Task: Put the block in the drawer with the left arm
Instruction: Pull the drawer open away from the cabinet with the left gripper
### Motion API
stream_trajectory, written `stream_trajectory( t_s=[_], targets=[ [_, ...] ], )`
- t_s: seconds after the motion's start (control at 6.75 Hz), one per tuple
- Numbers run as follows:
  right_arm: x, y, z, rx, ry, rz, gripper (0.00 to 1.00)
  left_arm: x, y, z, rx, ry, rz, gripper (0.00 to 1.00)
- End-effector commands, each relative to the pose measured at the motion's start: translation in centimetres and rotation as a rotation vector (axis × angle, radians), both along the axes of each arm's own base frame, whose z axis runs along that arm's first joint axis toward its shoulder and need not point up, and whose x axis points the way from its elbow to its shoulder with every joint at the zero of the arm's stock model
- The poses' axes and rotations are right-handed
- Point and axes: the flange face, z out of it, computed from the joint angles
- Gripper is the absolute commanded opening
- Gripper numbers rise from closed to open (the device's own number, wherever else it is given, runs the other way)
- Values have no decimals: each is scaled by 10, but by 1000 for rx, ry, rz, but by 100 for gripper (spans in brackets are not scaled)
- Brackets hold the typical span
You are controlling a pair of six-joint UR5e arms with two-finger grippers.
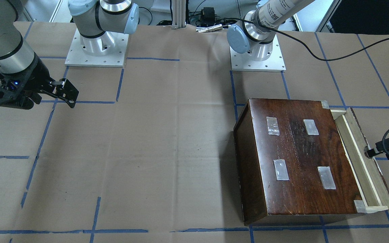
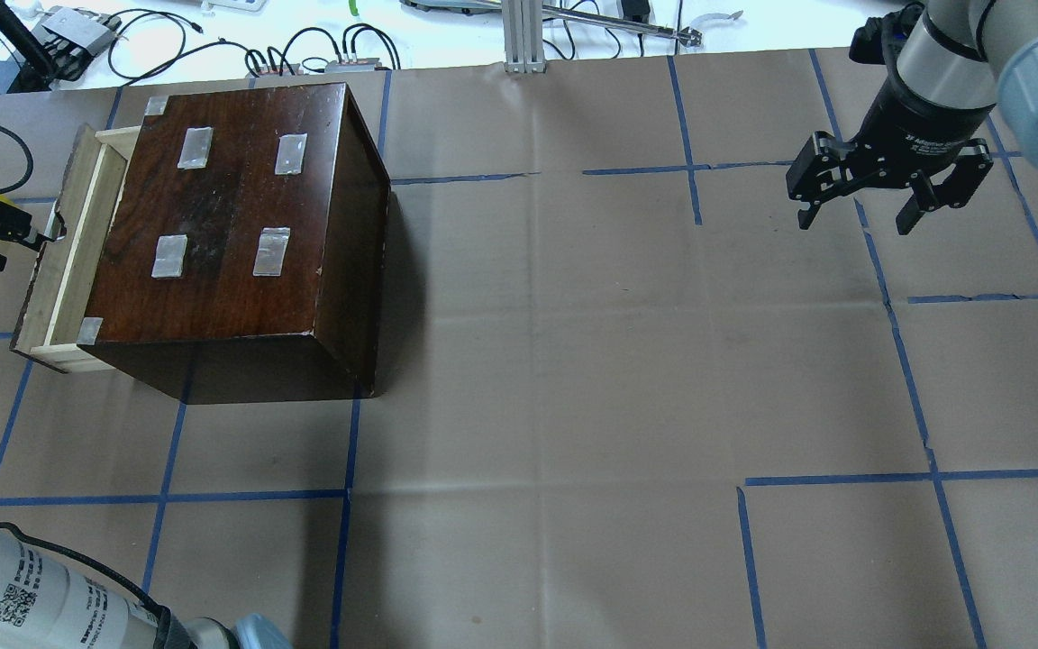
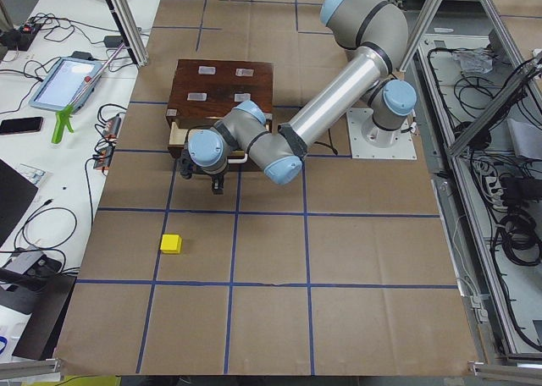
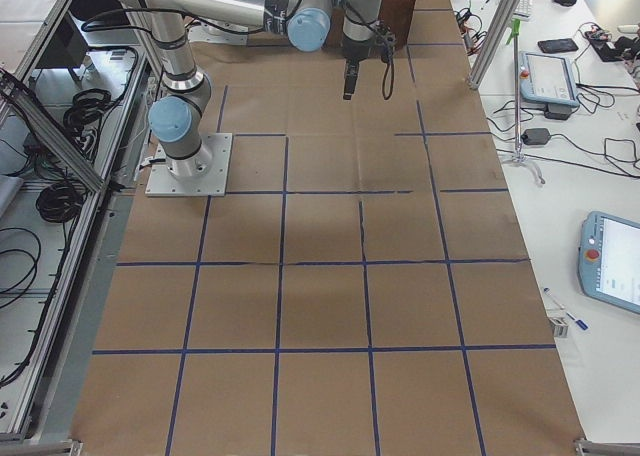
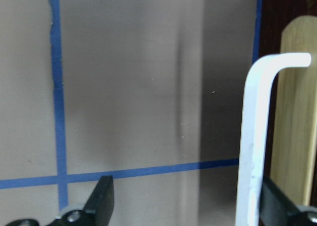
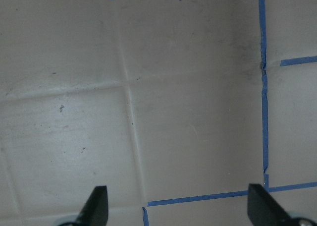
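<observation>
The yellow block (image 3: 172, 244) lies on the brown paper, seen in the exterior left view and partly in the top view, on the near side of the left arm. The dark-brown box (image 2: 231, 207) has its pale-wood drawer (image 2: 77, 243) pulled partly out. My left gripper (image 2: 28, 236) is at the drawer front, by the notch. In the left wrist view its fingers (image 5: 104, 198) stand wide apart, with a white handle (image 5: 252, 137) just inside the right finger, so it is open. My right gripper (image 2: 857, 216) hangs open and empty above the paper, far from the box.
The drawer (image 1: 356, 152) also shows in the front-facing view, with the left gripper (image 1: 373, 152) at its front. Blue tape lines grid the paper. Cables and devices lie beyond the table's far edge (image 2: 213, 54). The right arm's base plate (image 1: 96, 50) sits at the back.
</observation>
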Motion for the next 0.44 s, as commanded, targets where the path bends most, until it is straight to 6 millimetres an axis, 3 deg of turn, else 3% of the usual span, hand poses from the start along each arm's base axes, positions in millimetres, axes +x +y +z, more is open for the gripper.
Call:
stream_trajectory(
  t_s=[0.0,0.15,0.3],
  targets=[
    [0,0,0,0,0,0,100,11,0,-5,5,-31,-6,98],
    [0,0,-1,1,0,0,100,28,4,-1,6,-55,11,98],
    [0,0,0,0,0,1,100,33,3,7,-3,-68,14,98]
  ],
)
